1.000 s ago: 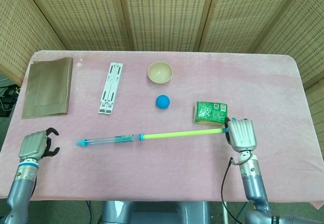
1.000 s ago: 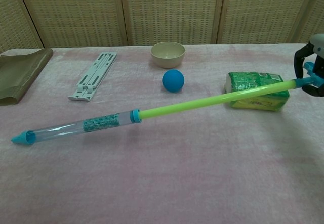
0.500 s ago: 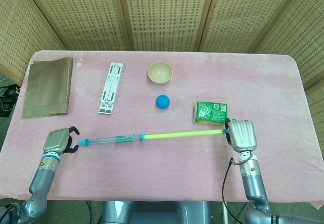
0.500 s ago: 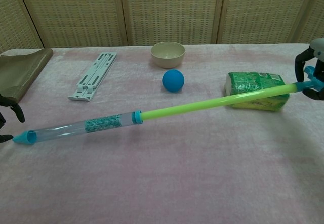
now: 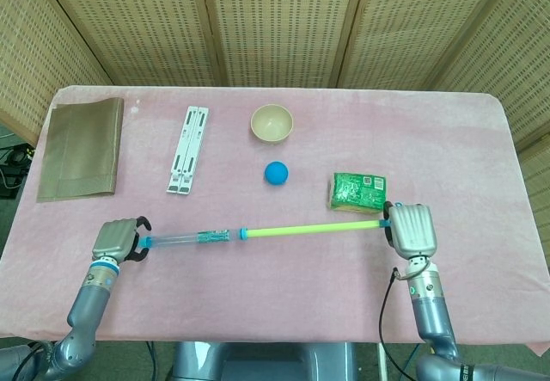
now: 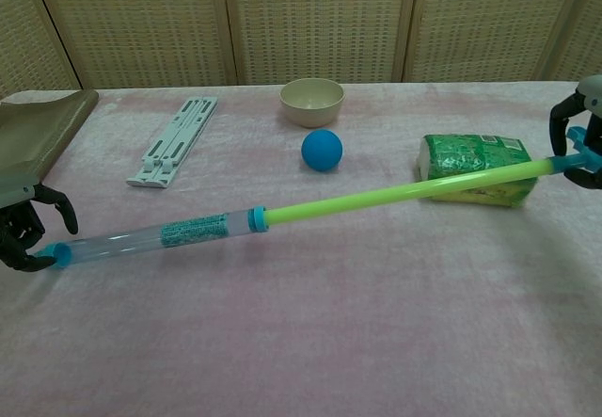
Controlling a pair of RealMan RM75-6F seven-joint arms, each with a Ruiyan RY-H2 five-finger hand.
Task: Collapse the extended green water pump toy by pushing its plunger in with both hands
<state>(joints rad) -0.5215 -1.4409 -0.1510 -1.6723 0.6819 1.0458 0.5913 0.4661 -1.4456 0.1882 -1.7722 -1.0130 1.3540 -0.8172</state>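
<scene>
Lengthwise, pump toy (image 5: 258, 231) between both hands.

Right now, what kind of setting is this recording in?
Probably a staged robot-demo workspace: a table under a pink cloth, closed in by woven screens, with unrelated props laid out, like a cream bowl and a blue ball.

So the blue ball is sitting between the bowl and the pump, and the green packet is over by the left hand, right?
Not quite: the green packet lies by the right hand, as the head view shows. The blue ball does sit between the bowl and the pump.
</scene>
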